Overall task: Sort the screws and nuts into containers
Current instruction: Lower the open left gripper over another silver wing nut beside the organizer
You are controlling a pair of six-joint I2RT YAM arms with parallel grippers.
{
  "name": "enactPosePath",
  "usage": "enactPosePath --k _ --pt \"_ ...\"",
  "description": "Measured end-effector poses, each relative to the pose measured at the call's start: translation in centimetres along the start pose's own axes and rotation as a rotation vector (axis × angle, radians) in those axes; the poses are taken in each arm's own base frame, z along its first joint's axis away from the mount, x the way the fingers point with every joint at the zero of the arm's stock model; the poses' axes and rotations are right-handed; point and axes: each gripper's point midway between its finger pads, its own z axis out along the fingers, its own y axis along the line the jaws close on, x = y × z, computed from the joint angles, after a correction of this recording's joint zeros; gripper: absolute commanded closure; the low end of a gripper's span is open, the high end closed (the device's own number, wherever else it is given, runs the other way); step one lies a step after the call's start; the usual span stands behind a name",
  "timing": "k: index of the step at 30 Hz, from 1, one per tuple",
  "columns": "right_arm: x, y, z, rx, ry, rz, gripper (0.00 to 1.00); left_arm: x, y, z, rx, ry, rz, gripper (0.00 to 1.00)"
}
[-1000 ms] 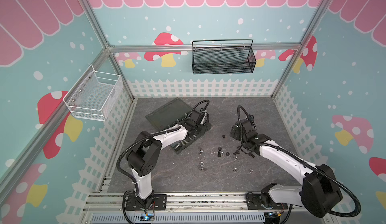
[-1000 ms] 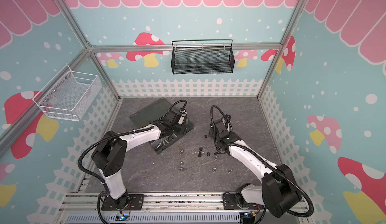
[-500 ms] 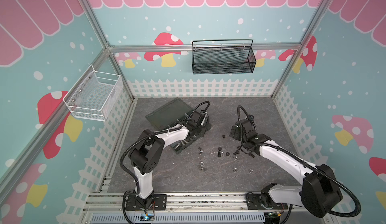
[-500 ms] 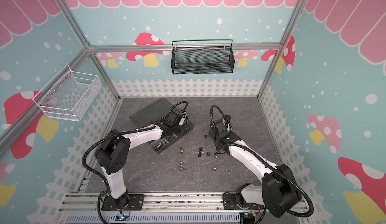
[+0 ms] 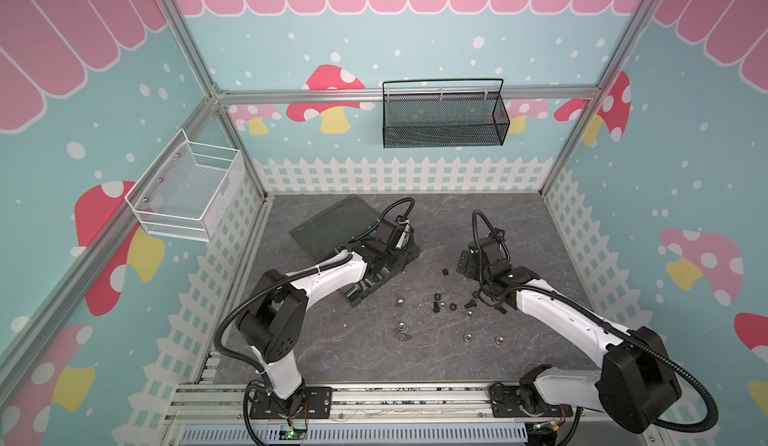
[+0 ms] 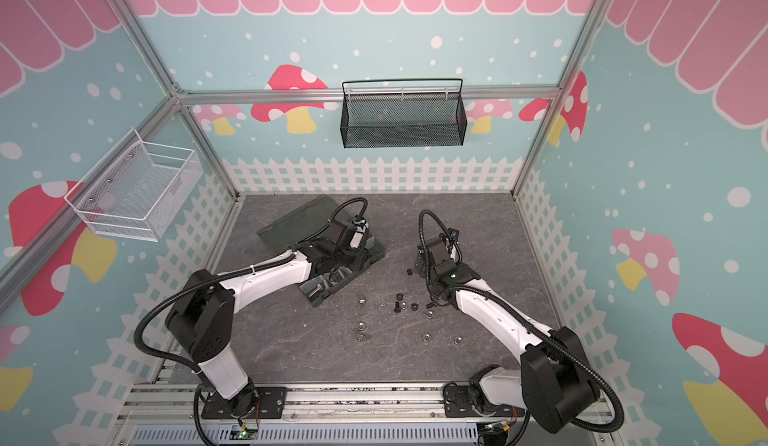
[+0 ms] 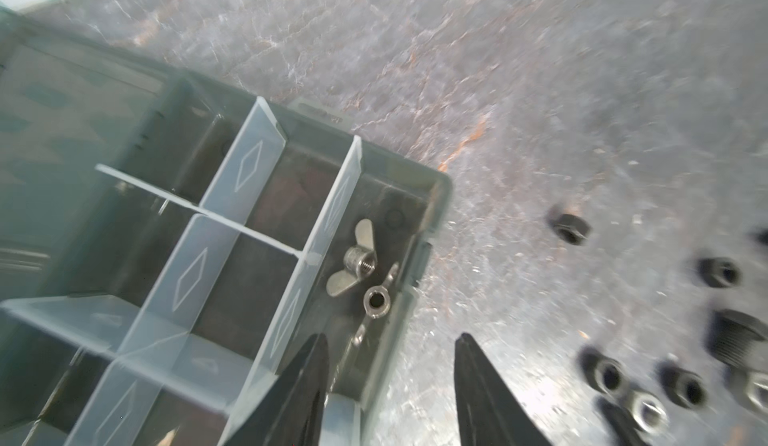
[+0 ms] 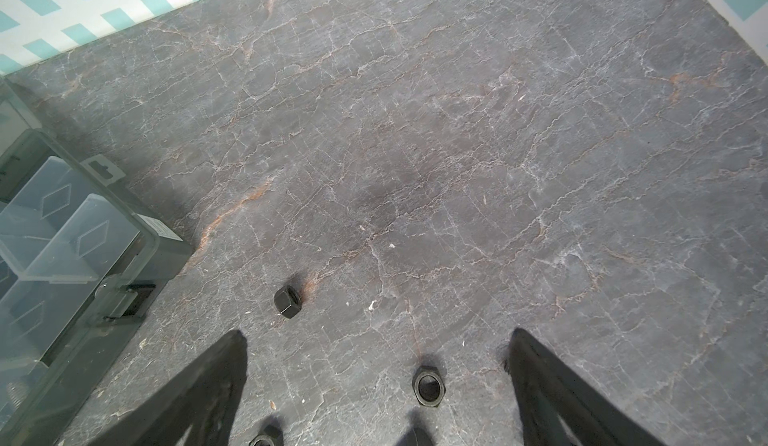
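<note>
- Two silver wing nuts lie close together in the corner compartment of the grey organiser box. I can't tell what the other compartments hold.
- Loose nuts and screws, black and silver, are scattered on the table between my two arms, near the box.
- My left gripper hangs over that box corner, jaws partway apart and empty. One finger is above the wing-nut compartment, the other outside the wall.
- My right gripper points down at the table, spread wide, gripping nothing. A black nut lies between its fingers, and a second black nut is nearer the box.
- The lid lies flat, folded back toward the rear wall.
- The table is grey with a stone look. A black mesh basket hangs on the back wall and a white wire basket on the left wall.
</note>
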Motion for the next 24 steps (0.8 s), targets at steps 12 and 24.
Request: enactPosePath --k 12,24 --pt "0.0 0.0 0.0 0.000 0.000 0.008 0.01 8.1 -4.6 -2.3 -0.007 0.183 -0.058 0.39" --pt "0.0 0.0 0.0 -0.002 0.001 0.012 0.01 13.2 -5.6 0.0 -0.048 0.343 -0.135 0.41"
